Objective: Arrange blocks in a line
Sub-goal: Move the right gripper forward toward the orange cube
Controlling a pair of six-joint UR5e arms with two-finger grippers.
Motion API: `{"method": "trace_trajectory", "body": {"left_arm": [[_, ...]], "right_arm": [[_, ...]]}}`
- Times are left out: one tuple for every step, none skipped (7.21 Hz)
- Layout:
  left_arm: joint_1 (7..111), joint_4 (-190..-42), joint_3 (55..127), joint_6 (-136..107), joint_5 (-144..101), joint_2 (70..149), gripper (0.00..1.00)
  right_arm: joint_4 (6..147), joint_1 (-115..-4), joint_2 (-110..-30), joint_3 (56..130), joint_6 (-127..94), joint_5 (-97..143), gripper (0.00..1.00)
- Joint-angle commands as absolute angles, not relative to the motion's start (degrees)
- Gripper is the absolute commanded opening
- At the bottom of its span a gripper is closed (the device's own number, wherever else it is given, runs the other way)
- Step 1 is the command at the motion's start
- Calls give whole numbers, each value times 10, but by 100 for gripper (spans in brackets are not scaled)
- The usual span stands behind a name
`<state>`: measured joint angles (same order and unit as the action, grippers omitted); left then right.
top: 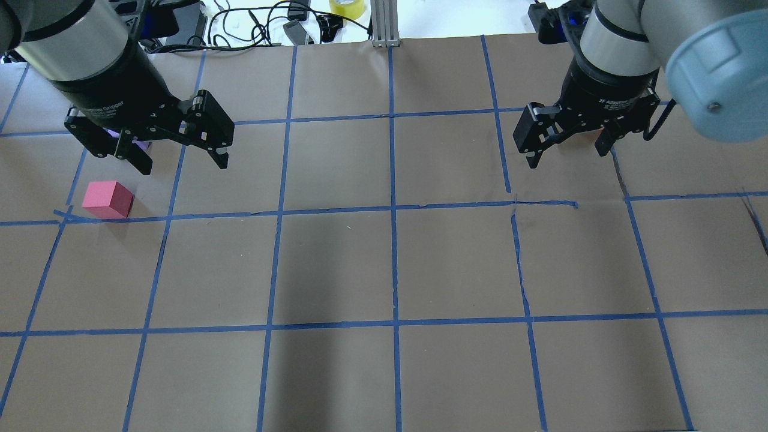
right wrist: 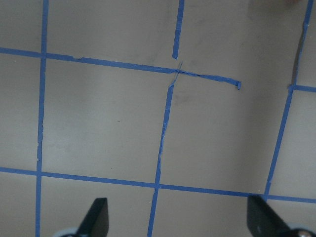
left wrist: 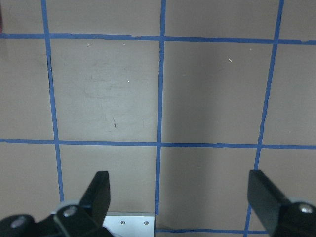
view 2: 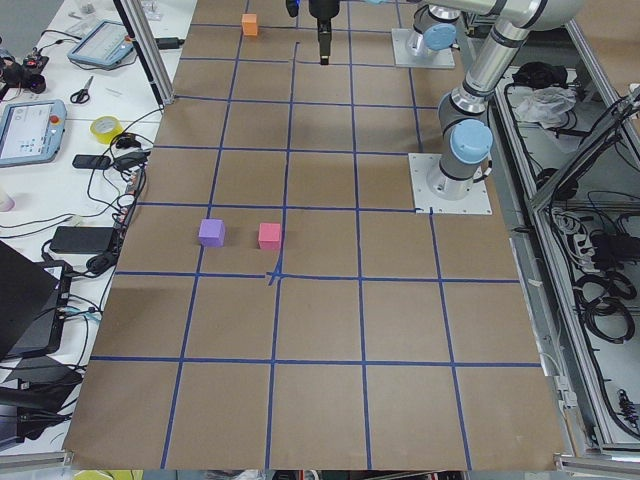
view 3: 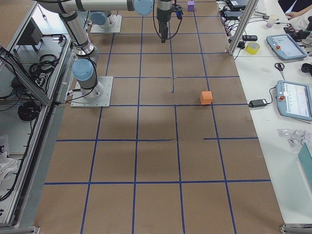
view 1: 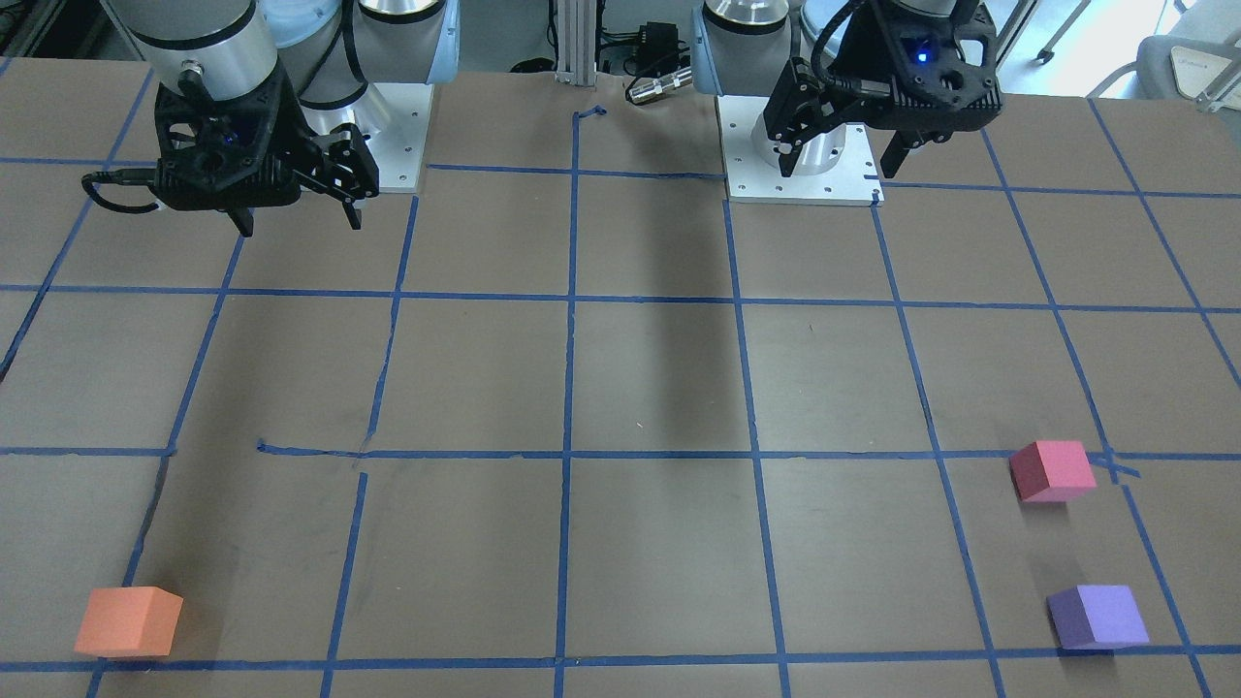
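Three foam blocks lie apart on the taped brown table [view 1: 640, 388]. The orange block [view 1: 129, 622] sits near the operators' edge on my right side, also in the right exterior view [view 3: 206, 97]. The pinkish-red block [view 1: 1052, 471] and the purple block [view 1: 1097, 617] lie close together on my left side [view 2: 269, 236] [view 2: 211, 232]. In the overhead view the pinkish-red block [top: 108, 199] shows; the purple one is mostly hidden behind my left gripper [top: 180, 159]. Both the left gripper [left wrist: 182, 197] and the right gripper [top: 567, 155] [right wrist: 177, 219] hang open and empty, high above the table.
The two white arm base plates [view 1: 795, 184] [view 1: 397, 136] sit at the robot side. Blue tape lines [view 1: 567, 456] form a grid. Cables and a yellow tape roll [top: 347, 7] lie beyond the far edge. An operators' desk with tablets [view 3: 292, 100] runs alongside.
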<state>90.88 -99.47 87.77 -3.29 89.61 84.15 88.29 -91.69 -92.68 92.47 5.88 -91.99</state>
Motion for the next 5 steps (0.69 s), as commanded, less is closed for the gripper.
{"method": "trace_trajectory", "body": {"left_arm": [[909,-994,878,-32,896,843,100],[910,-995,880,-32,896,840,100],[909,-993,881,-30,896,844,100],[909,-980,881,-29,896,844,100],[909,-938,882,-17,896,853,100]], "right_arm": [[882,-917,-930,923,55,-920,100],[880,-914,-932,923,54,-922,100],[873,-914,-938,923,53,-919,100],[874,-912,-940,923,52,-918,100],[873,-898,-941,923,49,-919,100]]}}
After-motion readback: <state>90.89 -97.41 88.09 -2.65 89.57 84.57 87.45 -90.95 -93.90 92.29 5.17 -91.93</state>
